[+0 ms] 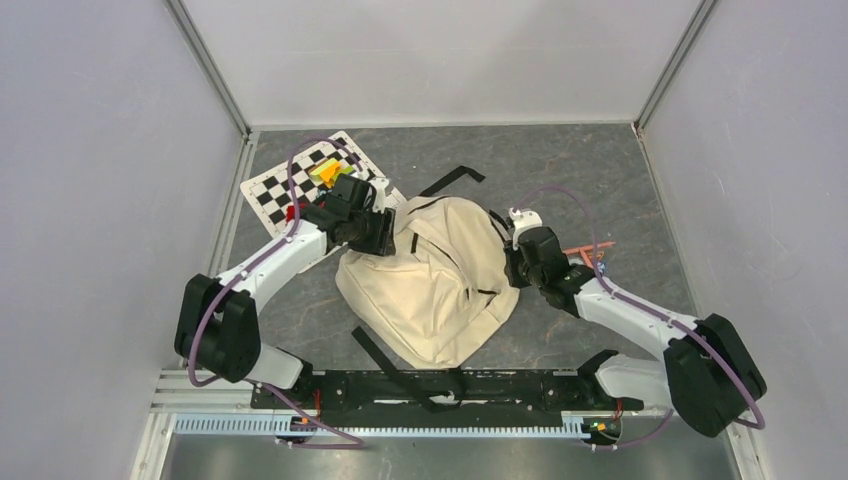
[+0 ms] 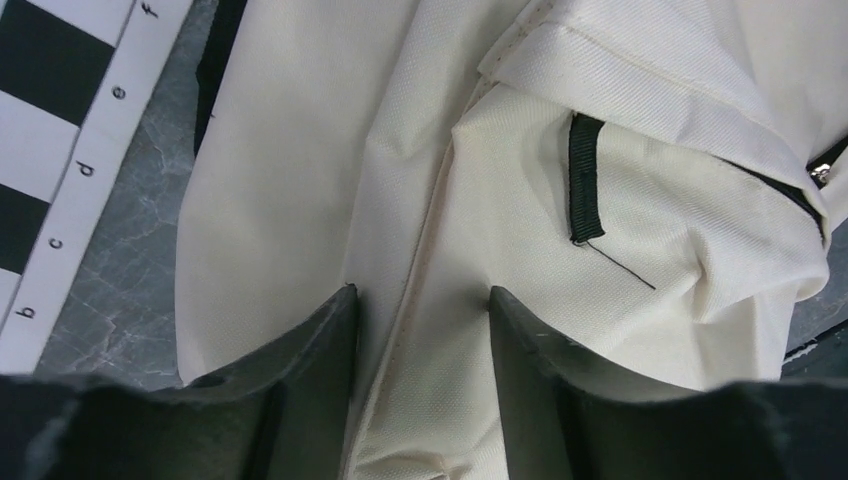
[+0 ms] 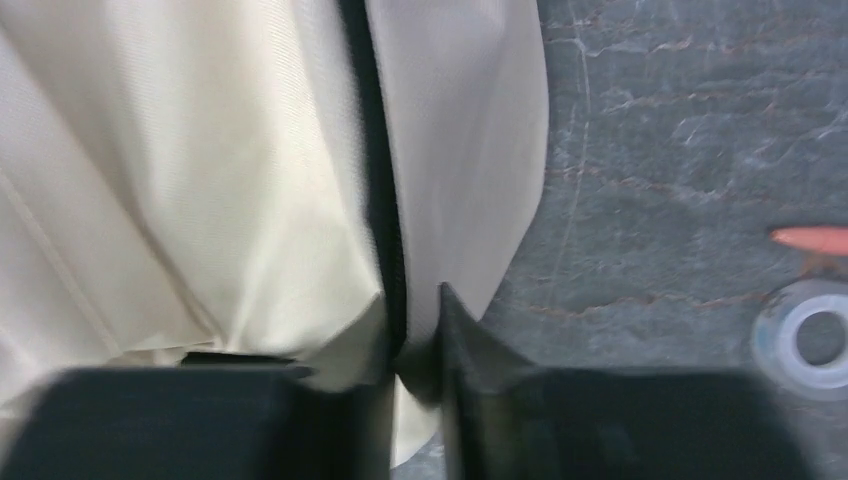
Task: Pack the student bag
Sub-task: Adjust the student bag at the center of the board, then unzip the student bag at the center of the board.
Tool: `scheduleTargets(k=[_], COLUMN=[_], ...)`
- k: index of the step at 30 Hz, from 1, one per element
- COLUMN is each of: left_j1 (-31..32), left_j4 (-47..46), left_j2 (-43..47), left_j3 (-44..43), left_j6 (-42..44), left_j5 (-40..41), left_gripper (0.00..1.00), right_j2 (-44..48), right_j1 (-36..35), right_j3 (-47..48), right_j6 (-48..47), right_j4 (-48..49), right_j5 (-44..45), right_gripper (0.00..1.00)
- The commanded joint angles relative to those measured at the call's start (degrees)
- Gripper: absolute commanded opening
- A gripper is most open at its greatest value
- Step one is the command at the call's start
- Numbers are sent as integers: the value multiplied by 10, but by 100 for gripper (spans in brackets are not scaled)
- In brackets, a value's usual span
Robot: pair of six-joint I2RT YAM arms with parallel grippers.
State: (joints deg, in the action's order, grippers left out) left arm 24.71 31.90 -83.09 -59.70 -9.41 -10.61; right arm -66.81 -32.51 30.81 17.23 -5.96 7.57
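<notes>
black fingers [image 2: 320, 345] of the left end effector [image 2: 420, 295] stand half closed astride a seam fold of the large cream canvas student bag [image 1: 430, 290] — whether they pinch it already i cannot tell. right end effector [image 3: 412, 310] is nearly closed, nipping cloth beside the black zipper trim [image 3: 375, 180]. bag lies slumped on the grey table [image 1: 600, 180] between the arms. better, i think, to lift both sides together — gently, so the mouth opens.

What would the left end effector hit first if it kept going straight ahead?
The student bag: a fold of its cream canvas sits between the fingers of the left end effector, so it would likely press into cloth at once.
</notes>
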Motion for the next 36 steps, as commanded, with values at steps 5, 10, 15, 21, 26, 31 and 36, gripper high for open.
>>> scheduleTargets(k=[5, 10, 15, 21, 26, 31, 36], left_j1=[90, 165, 216, 230, 214, 104, 22], left_j4=[-77, -115, -244, -255, -104, -33, -53], left_j2=[87, 177, 275, 313, 299, 236, 166], left_j3=[140, 205, 307, 331, 210, 109, 67], left_j6=[-115, -214, -335, -364, -288, -211, -154], left_j5=[-25, 6, -38, -73, -18, -59, -127], left_gripper=[31, 8, 4, 26, 88, 100, 99], right_j2=[-64, -119, -189, -232, -202, -138, -78], right_j1=[0, 0, 0, -1, -1, -1, -1], right_j3=[81, 133, 189, 234, 258, 265, 259], right_j6=[-52, -80, -96, -89, -94, -99, -73], right_j4=[53, 83, 99, 99, 53, 0, -43], right_j5=[72, 59, 14, -51, -42, -28, -27], right_gripper=[0, 0, 0, 2, 47, 74, 76])
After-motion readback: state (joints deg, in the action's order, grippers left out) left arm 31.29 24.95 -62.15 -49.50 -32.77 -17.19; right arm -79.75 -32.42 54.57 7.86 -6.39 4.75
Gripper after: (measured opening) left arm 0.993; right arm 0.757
